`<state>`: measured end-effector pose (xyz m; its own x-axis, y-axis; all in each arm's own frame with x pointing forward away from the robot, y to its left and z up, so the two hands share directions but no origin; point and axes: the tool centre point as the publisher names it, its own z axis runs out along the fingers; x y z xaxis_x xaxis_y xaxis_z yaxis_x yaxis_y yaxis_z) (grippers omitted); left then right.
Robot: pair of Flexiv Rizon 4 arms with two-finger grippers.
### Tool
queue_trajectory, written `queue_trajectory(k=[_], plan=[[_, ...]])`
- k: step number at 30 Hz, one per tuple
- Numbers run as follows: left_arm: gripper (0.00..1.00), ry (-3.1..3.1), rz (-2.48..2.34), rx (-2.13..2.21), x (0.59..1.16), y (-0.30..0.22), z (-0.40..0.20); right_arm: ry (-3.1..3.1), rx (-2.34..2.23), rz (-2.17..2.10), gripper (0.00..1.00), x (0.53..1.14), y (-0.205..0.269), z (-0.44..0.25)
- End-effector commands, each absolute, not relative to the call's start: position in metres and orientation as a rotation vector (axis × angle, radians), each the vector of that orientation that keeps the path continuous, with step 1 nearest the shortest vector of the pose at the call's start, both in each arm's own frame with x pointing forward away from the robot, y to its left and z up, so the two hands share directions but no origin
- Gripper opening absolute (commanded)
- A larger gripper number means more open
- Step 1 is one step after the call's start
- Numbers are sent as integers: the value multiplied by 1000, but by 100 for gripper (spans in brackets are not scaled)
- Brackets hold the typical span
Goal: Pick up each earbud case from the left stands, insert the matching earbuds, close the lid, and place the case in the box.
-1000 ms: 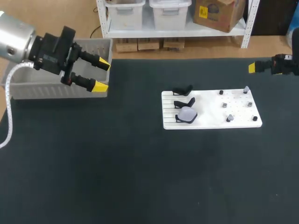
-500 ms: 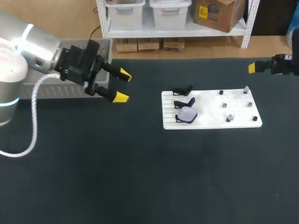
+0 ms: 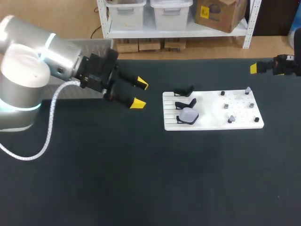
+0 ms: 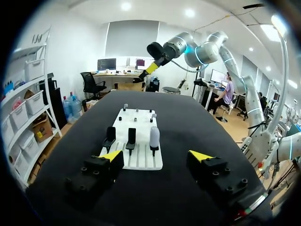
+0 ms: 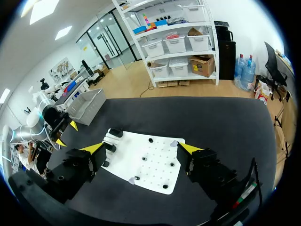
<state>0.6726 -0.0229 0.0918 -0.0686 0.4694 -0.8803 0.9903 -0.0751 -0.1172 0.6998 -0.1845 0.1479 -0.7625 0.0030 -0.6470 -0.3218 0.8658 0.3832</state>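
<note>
Left fingers (image 3: 137,102), apart and empty, have advanced from the box (image 3: 94,45) toward the white board (image 3: 240,115); right fingers (image 3: 253,68), apart, at the surface's (image 3: 141,179) far edge.

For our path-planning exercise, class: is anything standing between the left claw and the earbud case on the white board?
Nothing visible does. The open left claw faces the earbud case across bare table; the two empty stands sit beside the case, not in front.
</note>
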Motion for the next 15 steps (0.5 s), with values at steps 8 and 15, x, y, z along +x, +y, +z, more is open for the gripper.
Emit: queue_trajectory(k=[8,15], plan=[[80,1584,-1055,1600,668,-46,81,2369,-228,630,100,699,-184,149],[100,1607,-1050,1605,663,-60,73,2369,-228,630,100,699,-184,149]])
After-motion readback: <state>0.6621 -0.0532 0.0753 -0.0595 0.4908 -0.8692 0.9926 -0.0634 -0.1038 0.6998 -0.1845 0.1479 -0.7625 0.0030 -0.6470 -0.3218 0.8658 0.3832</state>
